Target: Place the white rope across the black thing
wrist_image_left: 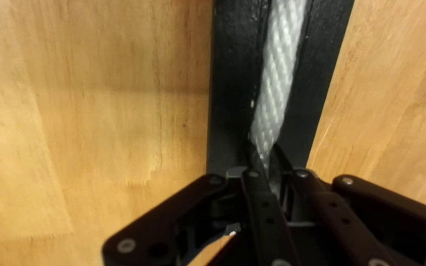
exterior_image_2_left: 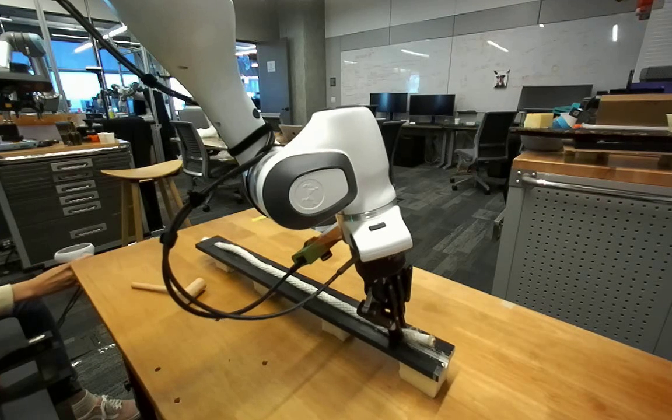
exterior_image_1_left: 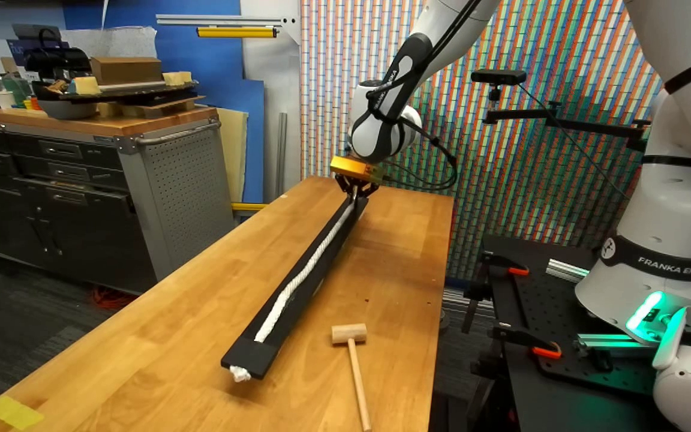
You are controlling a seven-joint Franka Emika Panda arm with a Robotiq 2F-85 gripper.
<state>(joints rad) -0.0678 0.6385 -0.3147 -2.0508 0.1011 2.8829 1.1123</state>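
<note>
White braided rope (wrist_image_left: 277, 77) runs lengthwise atop a narrow black bar (exterior_image_1_left: 308, 288), pinched by the black gripper (exterior_image_2_left: 395, 335). An exterior view shows the rope's tip (exterior_image_2_left: 422, 338); the wrist view hides it.

"FRANKA EMIKA" on base collar (exterior_image_1_left: 664, 264), "FRANKA" on forearm (exterior_image_1_left: 404, 63)

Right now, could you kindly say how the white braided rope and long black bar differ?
The rope is white, thin and slightly wavy; the bar is black, wider and straight. The rope lies mostly on the bar; the bar rests on pale blocks. Both are long.
</note>
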